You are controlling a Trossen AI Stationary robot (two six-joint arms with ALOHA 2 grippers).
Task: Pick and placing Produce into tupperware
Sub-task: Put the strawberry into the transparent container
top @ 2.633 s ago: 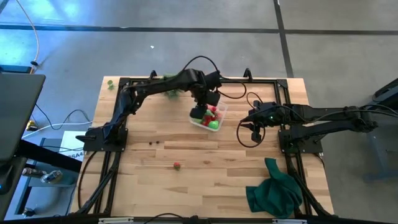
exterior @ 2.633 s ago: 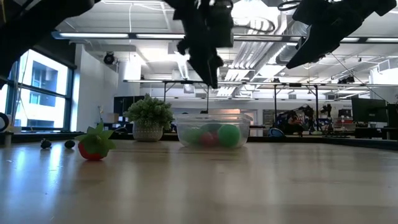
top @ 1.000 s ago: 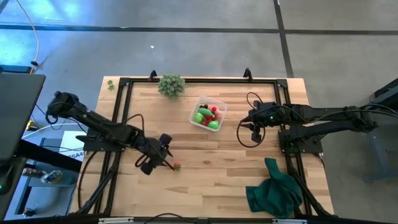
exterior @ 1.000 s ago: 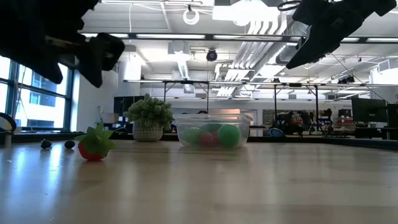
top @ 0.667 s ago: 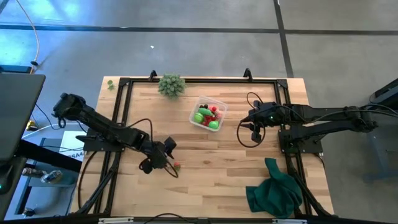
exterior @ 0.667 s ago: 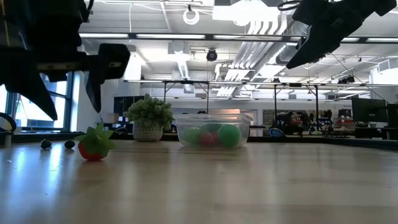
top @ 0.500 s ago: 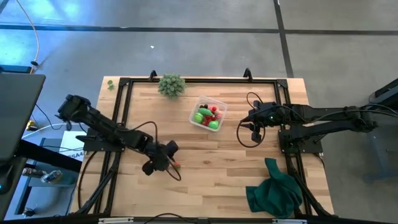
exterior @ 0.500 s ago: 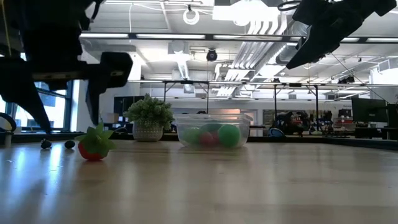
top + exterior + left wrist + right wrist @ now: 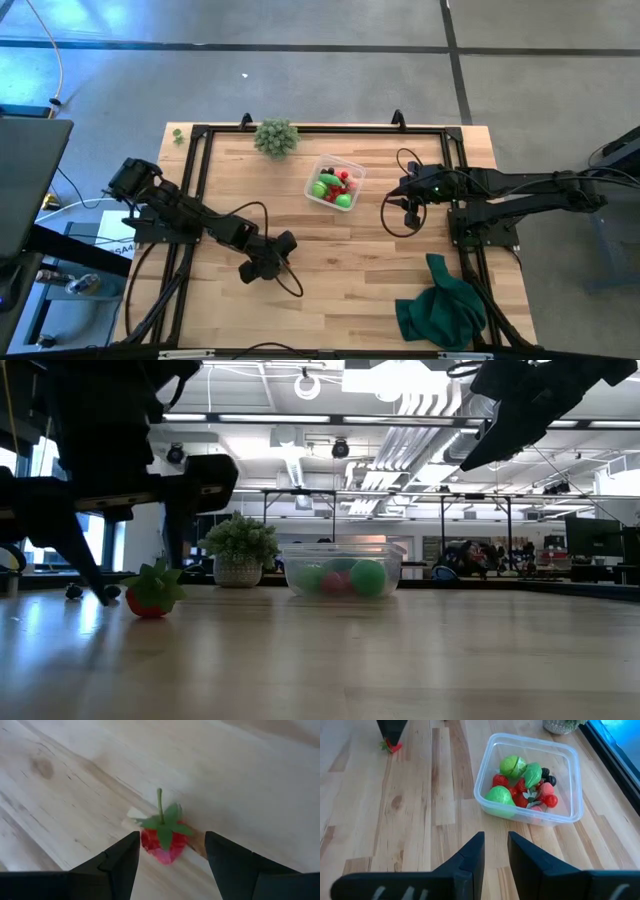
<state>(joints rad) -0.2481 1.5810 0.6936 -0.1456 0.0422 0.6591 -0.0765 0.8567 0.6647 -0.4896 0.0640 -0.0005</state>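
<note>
Straddling the strawberry [image 9: 164, 840], the left gripper [image 9: 171, 851] is partly open.

Table [image 9: 340, 250]: pale wood planks, visible grain and knots, smooth with a soft sheen at low angle. Tupperware [image 9: 530, 780], upper right of the right wrist view: clear glossy plastic, see-through walls. Produce [image 9: 520, 782] inside it: smooth moulded plastic, shiny red and green. Strawberry [image 9: 164, 839], centre of the left wrist view: red, slightly glossy body, matt green leaf cap. Left gripper [image 9: 170, 857] fingers [image 9: 122, 860]: dark matt plastic. Cloth [image 9: 445, 305], lower right of the high view: dark green, soft, crumpled. Frame [image 9: 300, 130]: black, matt metal.
</note>
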